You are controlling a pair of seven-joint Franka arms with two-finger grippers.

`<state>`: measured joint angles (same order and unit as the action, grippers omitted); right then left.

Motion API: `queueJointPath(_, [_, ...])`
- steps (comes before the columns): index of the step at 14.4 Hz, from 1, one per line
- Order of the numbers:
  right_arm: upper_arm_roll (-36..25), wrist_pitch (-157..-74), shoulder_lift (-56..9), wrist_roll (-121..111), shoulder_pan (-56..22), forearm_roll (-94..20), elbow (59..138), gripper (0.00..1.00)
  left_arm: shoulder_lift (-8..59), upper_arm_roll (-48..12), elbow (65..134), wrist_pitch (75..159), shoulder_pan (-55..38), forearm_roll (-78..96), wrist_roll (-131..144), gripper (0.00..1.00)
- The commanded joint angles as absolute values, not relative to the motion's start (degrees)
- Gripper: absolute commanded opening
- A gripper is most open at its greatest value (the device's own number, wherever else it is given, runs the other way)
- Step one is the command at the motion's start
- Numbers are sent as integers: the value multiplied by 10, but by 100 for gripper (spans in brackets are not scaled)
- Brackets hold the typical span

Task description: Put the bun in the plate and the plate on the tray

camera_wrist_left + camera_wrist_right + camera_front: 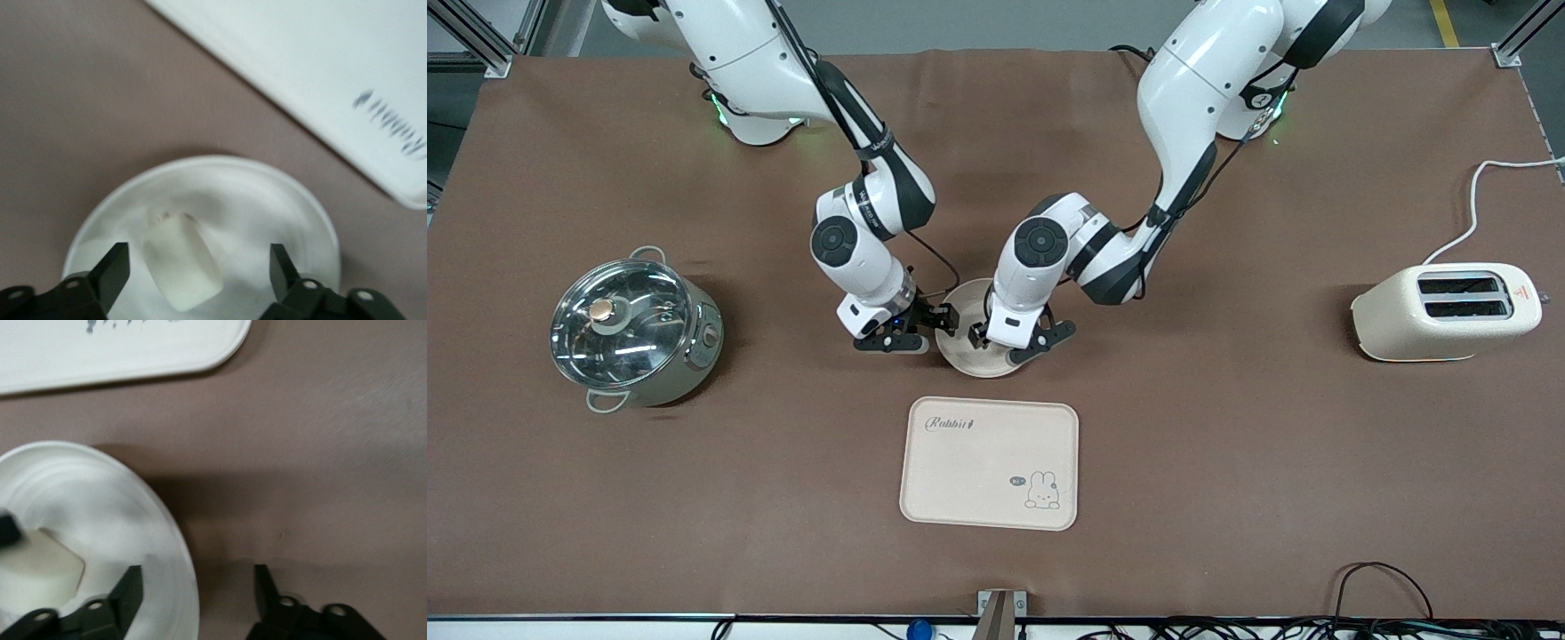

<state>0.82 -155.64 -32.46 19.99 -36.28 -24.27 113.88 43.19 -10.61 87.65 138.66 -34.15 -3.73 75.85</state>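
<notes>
The bun [181, 263] lies on its side in the round plate [267, 207]. My left gripper [198, 260] hangs low over it, open, one finger on each side and neither touching. In the front view the left gripper [1016, 348] hides the bun over the plate [967, 357]. My right gripper [916, 331] is open at the plate's edge toward the right arm's end. It [197, 583] straddles the plate's rim [175, 547], one finger over the plate and one over the table. The bun [40, 570] shows there too. The Rabbit tray [989, 462] lies empty, nearer the front camera than the plate.
A steel pot with a glass lid [633, 331] stands toward the right arm's end of the table. A cream toaster [1448, 311] with a white cable stands toward the left arm's end. Brown tabletop [1227, 444] surrounds the tray.
</notes>
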Motion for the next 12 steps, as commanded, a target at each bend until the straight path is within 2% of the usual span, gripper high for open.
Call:
queueJointPath(1, [2,-1563,-332,200,-368,-254,1140,46,326,-70,873,1277,-319,-52,741,100])
queueJointPath(2, [2,-1564,-335,200,-368,-254,1140,31,293,-69,873,1234,-298,-52,710,100])
queueJointPath(3, [2,-1564,-337,200,-368,-254,1140,12,262,-69,873,1195,-274,-52,672,100])
queueJointPath(4, [2,-1564,-337,199,-368,-254,1140,1,231,-69,872,1153,-248,-52,631,100])
queueJointPath(9, [3,-1570,-336,202,-358,-255,1135,0,79,-69,868,1004,-120,-52,400,100])
queueJointPath(12, [4,-1553,-308,200,-345,-258,1136,0,12,-69,869,919,-62,-51,234,100])
